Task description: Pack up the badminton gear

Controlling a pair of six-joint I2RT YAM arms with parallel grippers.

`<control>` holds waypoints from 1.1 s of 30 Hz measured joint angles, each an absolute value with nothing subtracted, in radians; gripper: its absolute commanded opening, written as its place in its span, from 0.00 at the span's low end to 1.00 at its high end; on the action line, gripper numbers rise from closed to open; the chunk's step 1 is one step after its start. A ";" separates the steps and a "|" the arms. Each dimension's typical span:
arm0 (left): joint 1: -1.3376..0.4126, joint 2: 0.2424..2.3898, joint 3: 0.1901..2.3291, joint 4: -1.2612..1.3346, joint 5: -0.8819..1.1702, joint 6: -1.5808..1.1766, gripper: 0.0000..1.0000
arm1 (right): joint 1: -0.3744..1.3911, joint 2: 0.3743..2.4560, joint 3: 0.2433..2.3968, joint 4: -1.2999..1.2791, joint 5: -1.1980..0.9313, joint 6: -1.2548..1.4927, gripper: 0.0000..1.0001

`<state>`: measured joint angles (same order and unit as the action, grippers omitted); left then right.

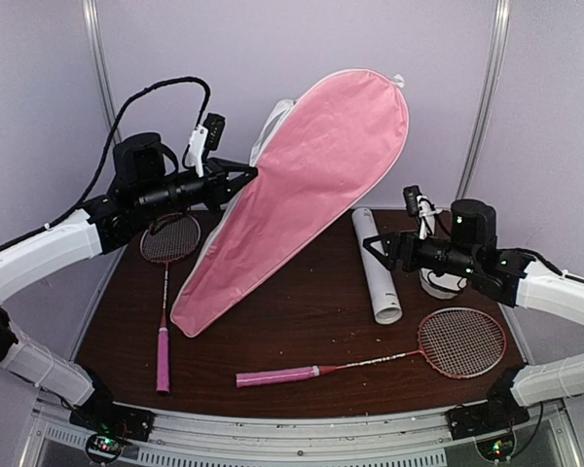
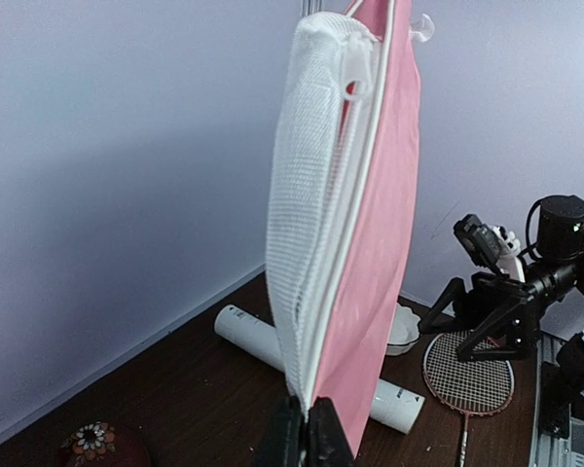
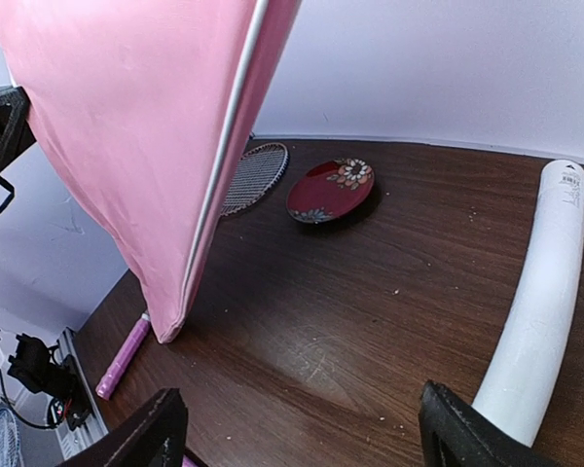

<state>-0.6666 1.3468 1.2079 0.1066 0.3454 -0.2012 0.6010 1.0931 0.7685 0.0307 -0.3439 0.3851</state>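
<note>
Dark wooden table [image 1: 302, 331], pale walls behind.

Pink bag [image 1: 302, 185]: racket-shaped, biggest item. It hangs tilted, its narrow end in the air above the table left of centre and its wide end up clear of the back wall. The left wrist view shows a white mesh panel on one face and white piping along the edge.

Left gripper [image 1: 241, 180]: raised at the bag's left edge. Jaws pinched tight on the bag's rim, the fabric rising straight out of the closed fingers [image 2: 316, 443].

Right gripper [image 1: 378, 251]: raised over the table, right of the bag. Jaws spread wide with only bare table between them. It holds nothing.

White tube [image 1: 384, 292]: lies flat, right of centre, running from back to front. The right wrist view has it passing behind that gripper's right-hand finger [image 3: 467, 438]; cannot tell whether they touch.

Racket one [image 1: 163, 360]: flat along the left side, head towards the back and just beside the bag, pink handle towards the front.

Racket two [image 1: 461, 342]: flat near the front edge, head at the right below the right arm, pink handle pointing left.

Dark red dish [image 3: 331, 188]: floral pattern, sits towards the back, behind the bag and beside racket one's head.

Bowl [image 2: 402, 331]: white, just beyond the tube, partly hidden.
</note>
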 measured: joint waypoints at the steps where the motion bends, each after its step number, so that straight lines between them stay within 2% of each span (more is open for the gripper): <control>1: -0.669 1.346 1.210 0.108 0.346 -0.204 0.00 | 0.607 1.089 0.762 0.048 -0.344 0.390 0.86; 10: -0.680 1.340 1.220 0.139 0.361 -0.263 0.00 | 0.627 1.093 0.717 0.218 -0.353 0.454 0.87; 17: -0.724 1.340 1.239 0.165 0.352 -0.324 0.00 | 0.672 1.199 0.718 0.388 -0.341 0.513 0.89; 21: -0.739 1.339 1.240 0.179 0.349 -0.363 0.00 | 0.703 1.280 0.744 0.472 -0.338 0.547 0.83; 23: -0.742 1.338 1.240 0.187 0.343 -0.386 0.00 | 0.713 1.310 0.760 0.519 -0.339 0.564 0.64; 25: -0.743 1.334 1.240 0.193 0.333 -0.406 0.00 | 0.722 1.327 0.769 0.569 -0.341 0.585 0.35; 29: -0.744 1.315 1.240 0.201 0.298 -0.451 0.00 | 0.729 1.331 0.789 0.640 -0.353 0.630 0.02; 33: -0.748 1.280 1.240 0.174 0.221 -0.492 0.00 | 0.731 1.307 0.830 0.612 -0.368 0.655 0.00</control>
